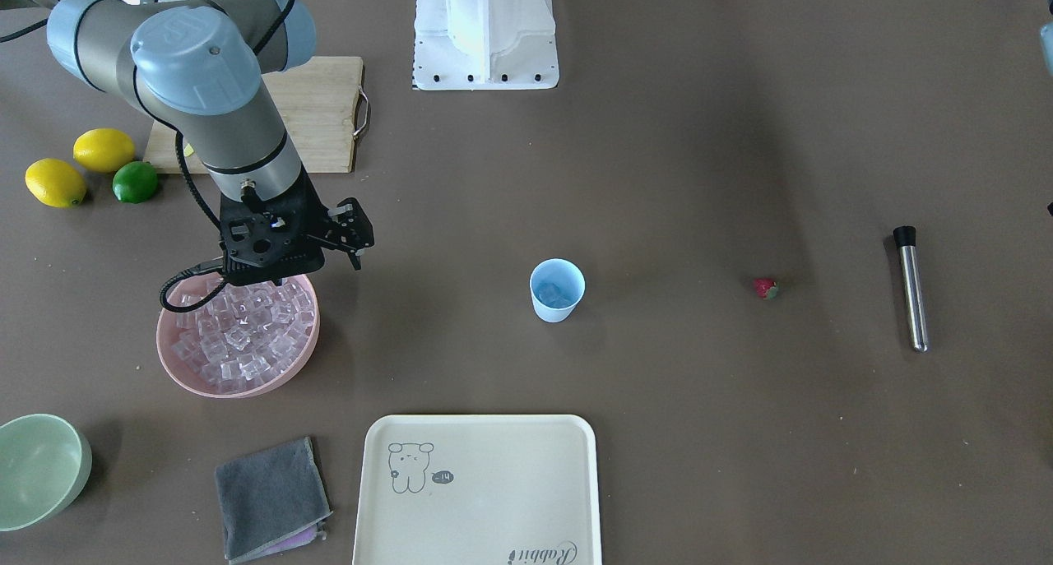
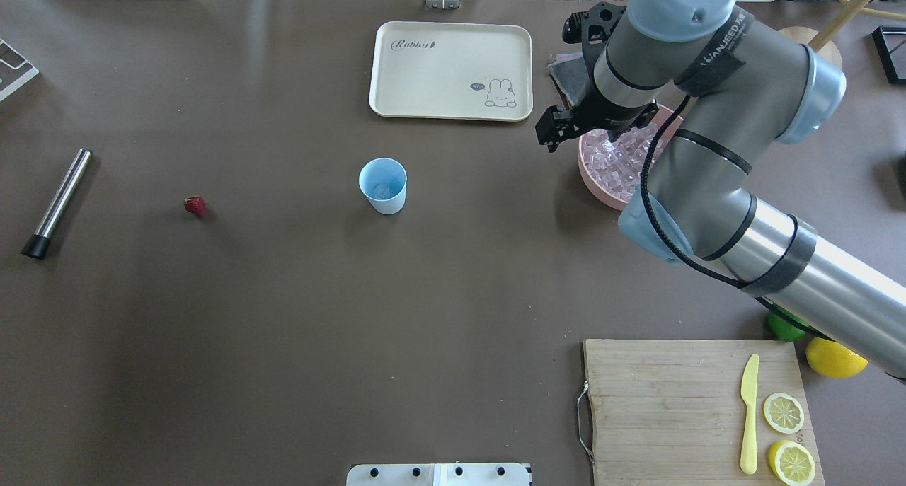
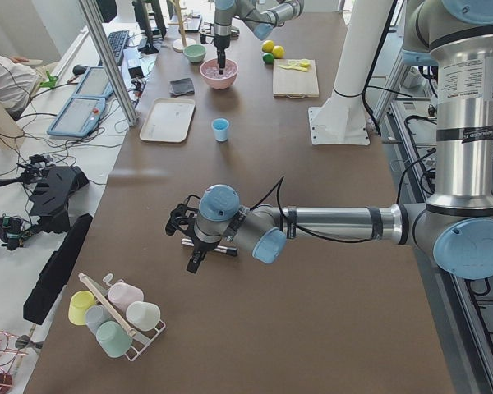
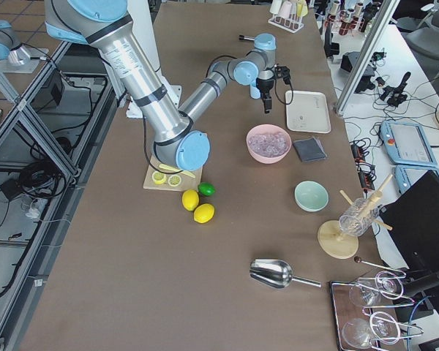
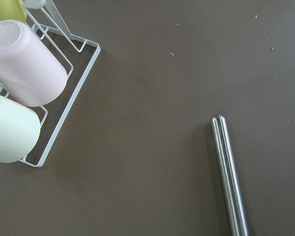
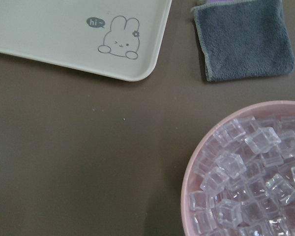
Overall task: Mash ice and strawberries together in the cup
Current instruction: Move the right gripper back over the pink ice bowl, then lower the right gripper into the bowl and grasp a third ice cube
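Front-facing view: light blue cup [image 1: 557, 289] upright near the middle of the worktop [image 1: 699, 433], something pale and glassy at its bottom. Well to the cup's left here, ice [image 1: 238, 339] heaped in a pink bowl [image 1: 177, 374]. Right pincer [image 1: 262, 275] above that bowl's far edge, fingers open. Well to the cup's right, strawberry [image 1: 766, 288] alone on the bare worktop. Farther out the same way, steel muddler [image 1: 911, 289] lying flat. Nearer the camera than the cup, cream rabbit tray [image 1: 477, 499].

Overhead view: sides mirrored, strawberry and muddler left of the cup, pink bowl right of it and partly covered by the right arm. Wooden cutting board [image 2: 672, 401] with lemon halves and a yellow knife, right of the cup and nearer the robot.

Left side view: left pincer [image 3: 194, 261] high over the worktop by the muddler, well apart from the cup and nearer the camera; cannot tell its state. Beside it, rack of pastel cups [image 3: 115, 316].

Right side view: right pincer pointing straight down, too small to judge.

Left wrist view: muddler's bare steel end and the rack only.

Right wrist view: ice-filled bowl, tray corner, grey cloth [image 6: 243, 42].
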Controlling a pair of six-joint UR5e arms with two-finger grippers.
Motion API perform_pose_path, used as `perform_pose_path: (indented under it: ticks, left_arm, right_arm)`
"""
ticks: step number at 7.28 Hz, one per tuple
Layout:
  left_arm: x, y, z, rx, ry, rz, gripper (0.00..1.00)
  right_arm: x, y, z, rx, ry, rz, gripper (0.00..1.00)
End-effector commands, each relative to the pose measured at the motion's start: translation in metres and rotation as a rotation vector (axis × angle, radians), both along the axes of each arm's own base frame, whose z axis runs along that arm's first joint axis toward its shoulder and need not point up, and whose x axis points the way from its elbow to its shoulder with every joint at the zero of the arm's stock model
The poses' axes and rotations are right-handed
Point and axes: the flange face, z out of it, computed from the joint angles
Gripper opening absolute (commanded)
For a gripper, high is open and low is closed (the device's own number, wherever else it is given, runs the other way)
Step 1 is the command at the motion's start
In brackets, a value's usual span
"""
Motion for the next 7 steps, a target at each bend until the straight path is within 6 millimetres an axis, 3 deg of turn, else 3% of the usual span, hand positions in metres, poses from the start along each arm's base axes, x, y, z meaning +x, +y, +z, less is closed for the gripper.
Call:
perform_pose_path:
  ticks: [1, 2, 3, 7]
  left_arm:
    - [0.001, -0.002, -0.002, 0.0, 0.001, -0.001, 0.97]
    - [0.0, -0.002, -0.001, 0.0, -0.001, -0.003, 0.97]
    - [0.001, -0.002, -0.004, 0.001, 0.007, -0.002, 0.97]
    - [0.005, -0.003, -0.007, 0.007, 0.016, -0.01, 0.97]
  right_arm:
    - [0.002, 0.01, 0.065, 0.007, 0.084, -0.087, 1.0]
    - [0.023, -0.006, 0.077, 0.024, 0.107, -0.097, 1.0]
    - [0.021, -0.016, 0.103, 0.019, 0.138, -0.136, 1.0]
    - [0.026, -0.008, 0.111, 0.001, 0.136, -0.132, 1.0]
